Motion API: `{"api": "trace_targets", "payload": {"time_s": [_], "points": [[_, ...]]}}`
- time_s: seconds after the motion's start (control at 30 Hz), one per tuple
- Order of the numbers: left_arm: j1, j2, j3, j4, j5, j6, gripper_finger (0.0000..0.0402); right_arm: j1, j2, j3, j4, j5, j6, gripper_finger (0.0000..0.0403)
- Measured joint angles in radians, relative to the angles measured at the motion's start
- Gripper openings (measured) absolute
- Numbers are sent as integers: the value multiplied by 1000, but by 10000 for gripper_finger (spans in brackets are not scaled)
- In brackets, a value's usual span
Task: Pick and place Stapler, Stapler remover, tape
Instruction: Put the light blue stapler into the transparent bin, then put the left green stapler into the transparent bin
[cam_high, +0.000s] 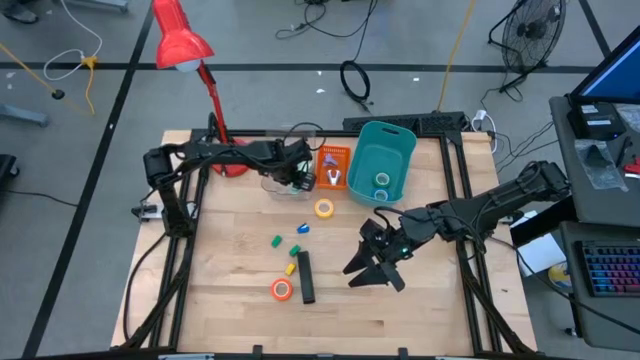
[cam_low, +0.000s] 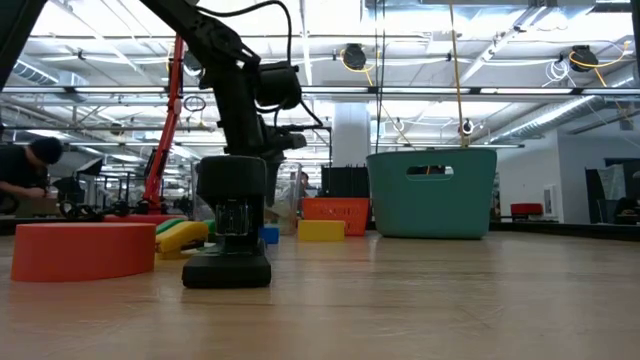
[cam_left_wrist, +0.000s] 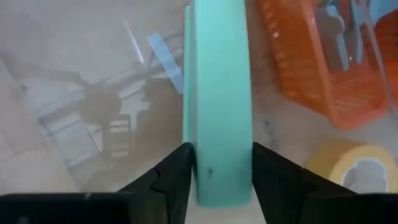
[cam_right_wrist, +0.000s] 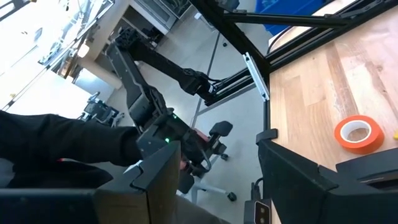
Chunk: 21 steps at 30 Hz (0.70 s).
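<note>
While the left gripper (cam_left_wrist: 221, 180) straddles a teal block (cam_left_wrist: 217, 106) beside the orange basket (cam_left_wrist: 317, 68), the right gripper (cam_high: 375, 268) hangs open mid-table.

You cannot read any text, label, brand, number or sign here; nothing on the things or in the room is legible.
</note>
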Motion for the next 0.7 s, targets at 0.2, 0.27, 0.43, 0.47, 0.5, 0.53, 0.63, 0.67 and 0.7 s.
{"api": "trace_targets", "payload": {"time_s": [0.2,0.27,0.43,0.47,0.5,0.53,0.63,0.67,0.7], "points": [[1,-47,3,-1,-5,45,162,0,0,0,0,0,2,209],[5,-66,3,-1,-8,52,162,0,0,0,0,0,1,209],[35,-136,3,-91,-27,81,163,0,0,0,0,0,0,209],[42,-161,3,-107,-29,92,163,0,0,0,-2,0,0,209],[48,-186,3,-109,-22,103,163,0,0,0,-5,0,0,209],[53,-212,3,-114,-9,114,163,0,0,0,-8,0,-2,209],[34,-302,3,-128,58,141,163,0,0,0,-10,0,-6,209],[17,-333,4,-128,79,141,163,-1,0,0,-11,-1,-11,209],[-7,-363,4,-138,94,139,163,-1,0,0,-12,-1,-15,209]]}}
